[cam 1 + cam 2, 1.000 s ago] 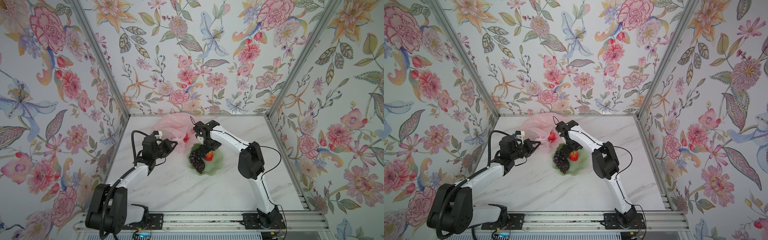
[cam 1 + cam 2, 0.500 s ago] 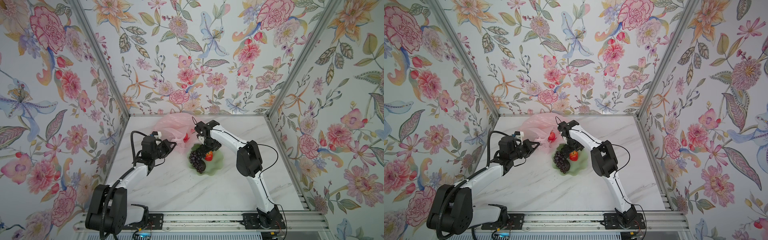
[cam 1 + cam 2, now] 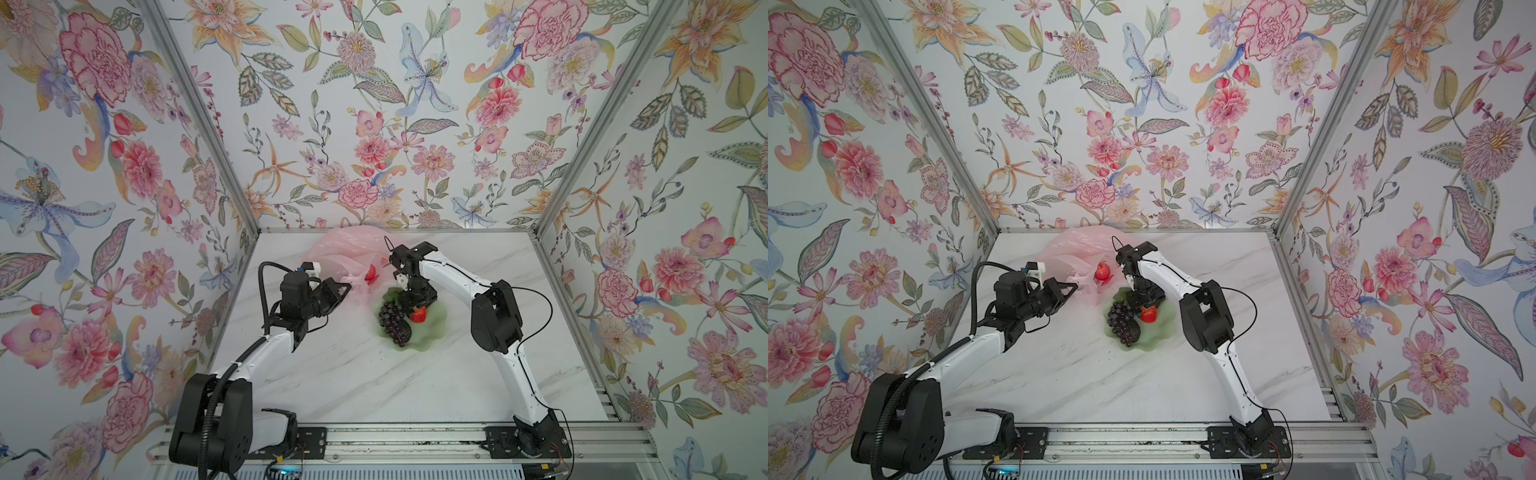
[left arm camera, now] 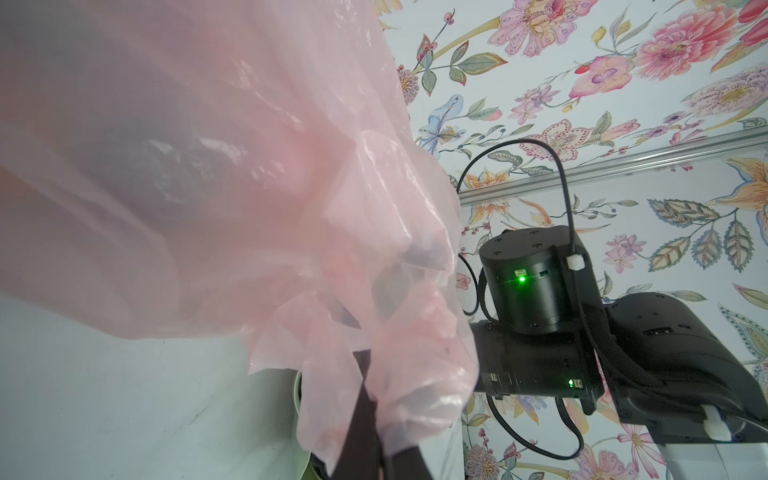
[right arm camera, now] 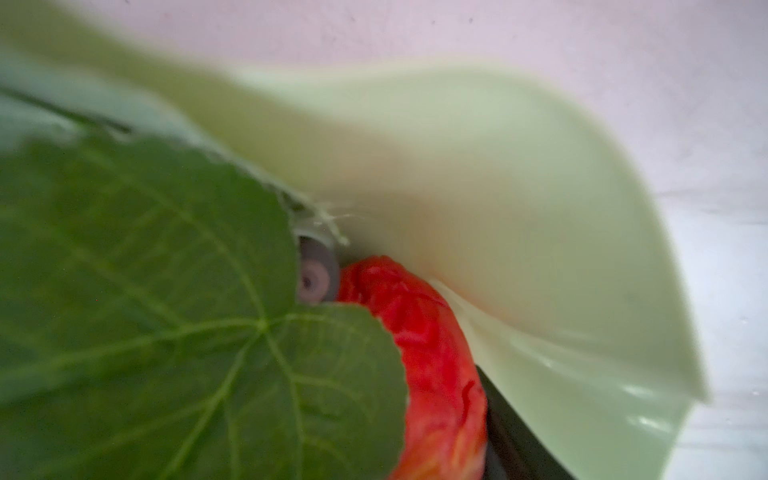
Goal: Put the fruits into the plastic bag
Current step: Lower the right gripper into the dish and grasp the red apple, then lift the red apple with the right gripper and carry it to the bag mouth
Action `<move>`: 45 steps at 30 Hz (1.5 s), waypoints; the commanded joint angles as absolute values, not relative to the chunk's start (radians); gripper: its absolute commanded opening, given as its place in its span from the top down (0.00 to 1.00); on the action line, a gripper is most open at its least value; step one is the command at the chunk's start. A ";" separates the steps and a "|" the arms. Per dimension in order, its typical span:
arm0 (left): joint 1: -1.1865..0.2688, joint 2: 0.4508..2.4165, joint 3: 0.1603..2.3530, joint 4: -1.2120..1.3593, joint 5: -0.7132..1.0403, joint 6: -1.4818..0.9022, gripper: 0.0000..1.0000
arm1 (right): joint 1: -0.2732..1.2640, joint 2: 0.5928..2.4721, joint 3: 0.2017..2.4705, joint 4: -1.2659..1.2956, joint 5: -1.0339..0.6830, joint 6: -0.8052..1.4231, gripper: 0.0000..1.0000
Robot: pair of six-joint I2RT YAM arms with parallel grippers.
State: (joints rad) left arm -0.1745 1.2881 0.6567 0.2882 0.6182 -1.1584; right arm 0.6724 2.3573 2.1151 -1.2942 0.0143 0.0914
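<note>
Right gripper has sunk onto red fruit in the dish, grip unclear; left gripper pinches the bag; apple looks bagged, grapes remain.

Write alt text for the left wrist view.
A translucent pink plastic bag fills most of the frame, its bunched edge pinched in the shut left gripper. Also visible: black joints of the right arm, a floral wall and a sliver of pale green dish.
</note>
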 commanded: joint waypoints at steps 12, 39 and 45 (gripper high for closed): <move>-0.160 1.290 0.649 0.305 0.634 -1.140 1.00 | 0.653 2.322 2.119 -1.325 0.006 0.087 0.50; -0.164 1.369 0.693 0.321 0.621 -1.147 1.00 | 0.407 2.183 2.292 -1.235 -0.466 0.251 0.53; -0.171 1.368 0.693 0.318 0.614 -1.150 1.00 | 0.363 2.113 2.242 -1.094 -0.553 0.325 0.53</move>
State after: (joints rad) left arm -0.1696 1.3655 0.6701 0.3115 0.6212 -1.1587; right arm 0.3771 2.1723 2.2673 -1.1759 -0.4767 0.2680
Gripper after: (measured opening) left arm 0.044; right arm 0.594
